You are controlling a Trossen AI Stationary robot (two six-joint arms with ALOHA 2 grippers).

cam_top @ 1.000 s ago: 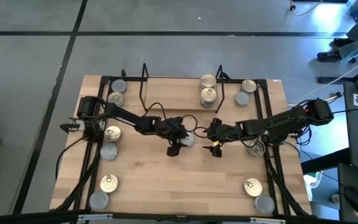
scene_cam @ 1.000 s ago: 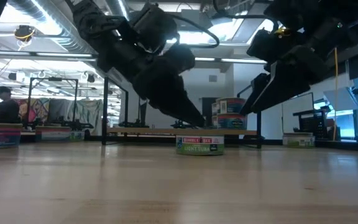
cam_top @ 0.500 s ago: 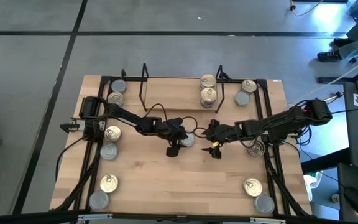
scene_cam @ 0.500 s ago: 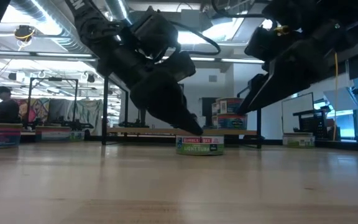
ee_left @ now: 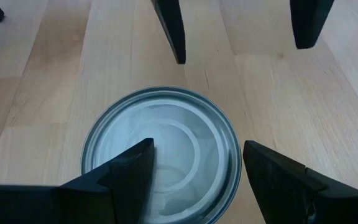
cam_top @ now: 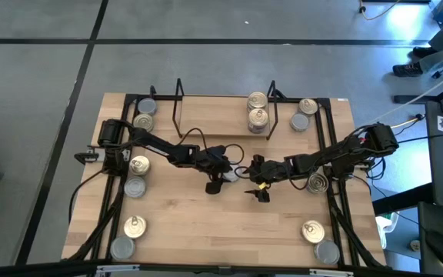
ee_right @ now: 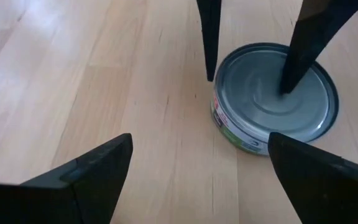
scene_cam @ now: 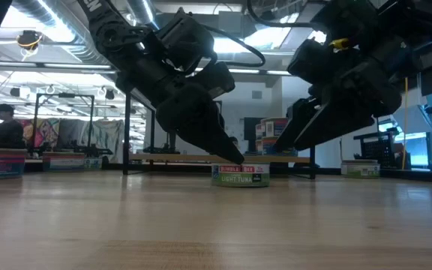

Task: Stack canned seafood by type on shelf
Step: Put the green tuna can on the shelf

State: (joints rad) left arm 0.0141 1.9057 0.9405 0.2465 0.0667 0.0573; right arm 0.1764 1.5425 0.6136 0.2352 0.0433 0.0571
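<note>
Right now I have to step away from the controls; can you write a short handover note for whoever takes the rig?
Left gripper: open, fingers straddling the silver-lidded tuna tin at mid-table, not closed on it.
Right gripper: open, empty, beside that tin.
Shelf: holds two stacks of gold-lidded tins near its right end, one by the other.
Left: eleven more tins lie loose along both table edges, gold and silver mixed. All of these need sorting onto the shelf, silver apart from gold.

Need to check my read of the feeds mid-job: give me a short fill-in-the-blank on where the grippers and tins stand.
1. The left gripper hovers with its fingers ____ over the short round silver-lidded tin.
2. That tin rests on the light ____ table.
3. The black thin-wire shelf holds ____ stacks of gold-lidded tins.
4. The right gripper is ____.

Missing: open; wood; two; open
</note>
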